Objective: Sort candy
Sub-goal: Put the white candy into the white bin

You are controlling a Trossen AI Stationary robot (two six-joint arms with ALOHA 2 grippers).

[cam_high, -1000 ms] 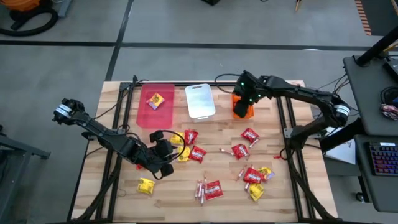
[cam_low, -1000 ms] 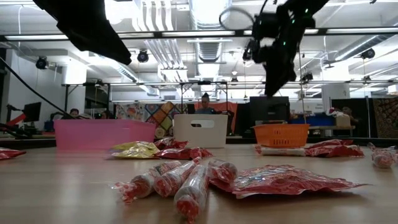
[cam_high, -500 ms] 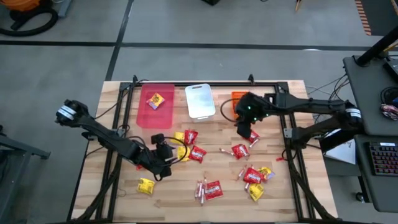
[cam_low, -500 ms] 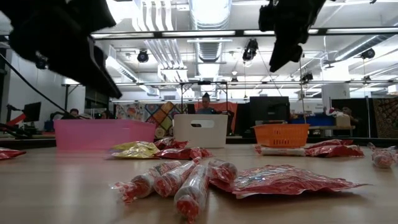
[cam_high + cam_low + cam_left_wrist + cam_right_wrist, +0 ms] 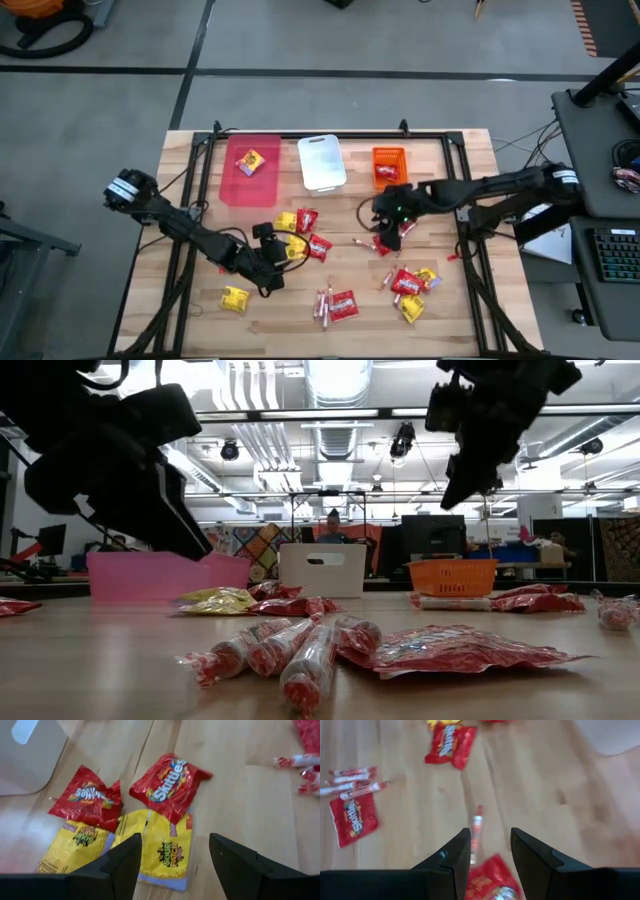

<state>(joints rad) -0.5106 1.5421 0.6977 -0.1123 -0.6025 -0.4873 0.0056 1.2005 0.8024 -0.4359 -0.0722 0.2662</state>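
Candy lies scattered on the wooden table [image 5: 200, 320]. One cluster of yellow and red packets [image 5: 303, 235] lies left of the middle. My left gripper [image 5: 175, 840] hangs open just above it, over a yellow packet [image 5: 165, 851] and below a red packet [image 5: 167, 785]; in the high view it [image 5: 277, 255] is at the cluster's near left. My right gripper [image 5: 490, 832] is open in the air over a thin stick [image 5: 476, 832] and a red packet [image 5: 490, 882]; in the high view it [image 5: 390, 228] is near the table's middle right.
Pink bin [image 5: 250, 178] with one yellow packet, white bin [image 5: 321, 163] and orange bin [image 5: 389, 165] stand in a row at the far edge. More packets and sticks lie near the front [image 5: 335, 303] and front right [image 5: 410, 285]; a yellow packet [image 5: 235, 298] lies front left.
My right gripper has swung from above the orange bin toward the table's near edge and down, to over the red packet and stick. My left gripper has sunk toward the yellow and red cluster. No candy has moved.
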